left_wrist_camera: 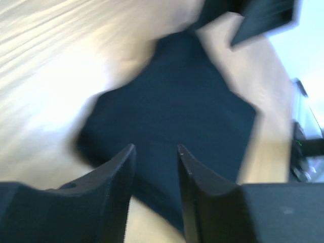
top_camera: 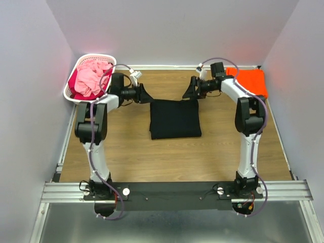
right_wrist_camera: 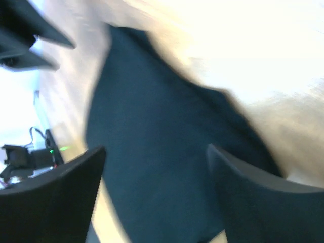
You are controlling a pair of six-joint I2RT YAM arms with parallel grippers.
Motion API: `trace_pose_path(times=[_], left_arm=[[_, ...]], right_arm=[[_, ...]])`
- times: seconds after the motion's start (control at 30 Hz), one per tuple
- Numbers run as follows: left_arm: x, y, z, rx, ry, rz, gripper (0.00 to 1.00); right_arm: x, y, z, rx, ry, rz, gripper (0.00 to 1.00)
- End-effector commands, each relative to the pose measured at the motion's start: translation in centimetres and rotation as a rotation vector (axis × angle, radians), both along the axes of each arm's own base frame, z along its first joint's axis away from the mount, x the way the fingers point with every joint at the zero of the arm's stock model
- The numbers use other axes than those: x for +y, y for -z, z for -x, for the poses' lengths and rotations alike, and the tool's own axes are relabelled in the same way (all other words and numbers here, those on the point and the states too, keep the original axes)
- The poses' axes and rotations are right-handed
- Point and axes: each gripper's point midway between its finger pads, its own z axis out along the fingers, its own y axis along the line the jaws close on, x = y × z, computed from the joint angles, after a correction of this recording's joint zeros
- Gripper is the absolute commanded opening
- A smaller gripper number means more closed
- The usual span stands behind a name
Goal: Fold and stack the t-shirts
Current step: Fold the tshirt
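Note:
A black t-shirt (top_camera: pixel 175 119) lies folded into a rectangle on the middle of the table. An orange t-shirt (top_camera: pixel 251 81) lies folded at the back right corner. My left gripper (top_camera: pixel 147 95) hovers just past the black shirt's far left corner, and my right gripper (top_camera: pixel 189 91) hovers by its far right corner. In the left wrist view the left gripper (left_wrist_camera: pixel 154 152) is open over the black t-shirt (left_wrist_camera: pixel 177 101), with nothing between its fingers. The right gripper (right_wrist_camera: pixel 157 151) is wide open above the black t-shirt (right_wrist_camera: pixel 162 167) and holds nothing. Both wrist views are blurred.
A white lattice basket (top_camera: pixel 72 83) at the back left holds pink and red cloth (top_camera: pixel 90 77). White walls close in the table on three sides. Bare wood shows in front of the black shirt and on both its sides.

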Motion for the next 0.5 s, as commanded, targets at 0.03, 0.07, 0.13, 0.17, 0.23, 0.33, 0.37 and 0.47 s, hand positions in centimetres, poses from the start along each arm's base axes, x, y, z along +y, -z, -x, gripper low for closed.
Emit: trace_pose_path(times=[0.03, 0.07, 0.13, 0.17, 0.23, 0.33, 0.37, 0.47], left_arm=[[-2.6, -9.0, 8.3, -0.178, 0.188, 0.056, 0.56], [-4.0, -7.8, 11.1, -0.144, 0.237, 0.059, 0.60], [-5.3, -8.7, 13.7, -0.170, 0.279, 0.081, 0.63], [-6.6, -8.4, 15.5, -0.149, 0.317, 0.095, 0.64], [-7.3, -6.5, 18.2, -0.075, 0.340, 0.110, 0.67], [-8.4, -4.4, 20.1, -0.008, 0.362, 0.132, 0.70], [-8.5, -3.8, 20.0, -0.011, 0.367, 0.128, 0.70], [-8.5, -0.6, 18.7, 0.059, 0.343, 0.104, 0.70]], right_arm=[[0.7, -9.4, 3.7, -0.079, -0.040, -0.134, 1.00], [0.8, -9.1, 6.0, -0.022, -0.058, -0.160, 1.00], [1.7, -9.1, 8.9, 0.034, -0.096, -0.187, 1.00], [2.1, -7.5, 11.4, 0.120, -0.125, -0.212, 1.00], [3.5, -6.4, 14.5, 0.184, -0.182, -0.219, 1.00], [4.6, -3.7, 18.3, 0.274, -0.246, -0.210, 1.00], [4.6, -2.9, 18.9, 0.298, -0.253, -0.205, 1.00], [4.3, 1.0, 20.0, 0.360, -0.260, -0.166, 0.99]])
